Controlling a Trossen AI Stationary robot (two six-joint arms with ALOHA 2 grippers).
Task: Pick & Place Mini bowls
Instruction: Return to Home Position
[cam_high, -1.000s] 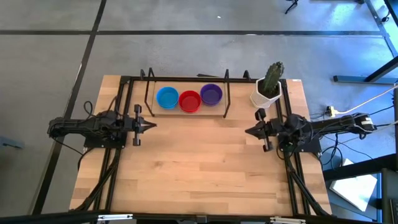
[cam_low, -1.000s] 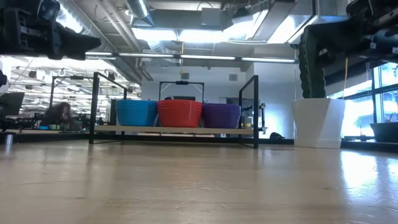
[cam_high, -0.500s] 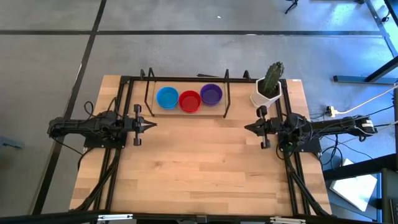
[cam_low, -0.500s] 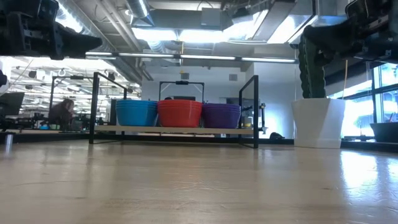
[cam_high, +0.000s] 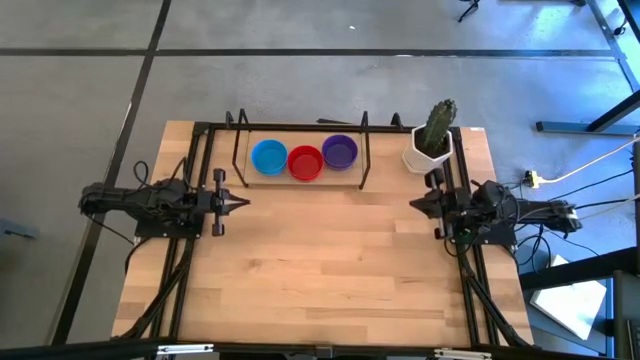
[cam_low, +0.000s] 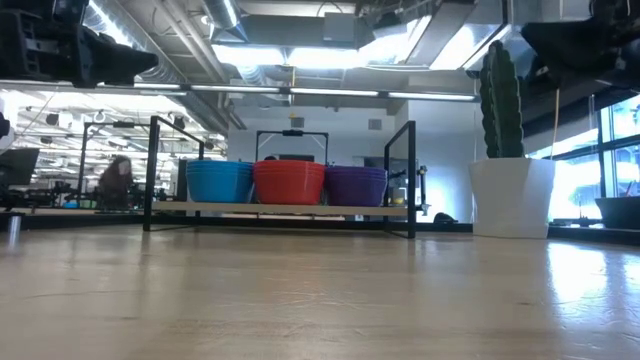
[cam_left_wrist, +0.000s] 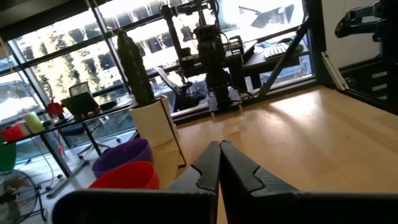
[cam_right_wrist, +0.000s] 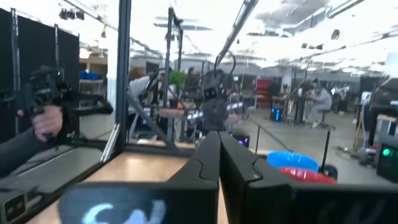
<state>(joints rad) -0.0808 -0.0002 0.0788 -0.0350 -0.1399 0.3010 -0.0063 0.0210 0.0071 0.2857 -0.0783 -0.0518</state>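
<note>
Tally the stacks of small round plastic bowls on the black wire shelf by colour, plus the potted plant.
Bright blue round plastic bowl stack: 1
Red round plastic bowl stack: 1
Purple round plastic bowl stack: 1
White pot with green cactus: 1
Total: 4

The left gripper holds its two dark fingers pressed together above the pale wooden table. Beside it stand a stack of round purple plastic bowls and a stack of round red plastic bowls, touching. Near them a white pot holds a tall green cactus. The dark right arm stands across the table.
</note>
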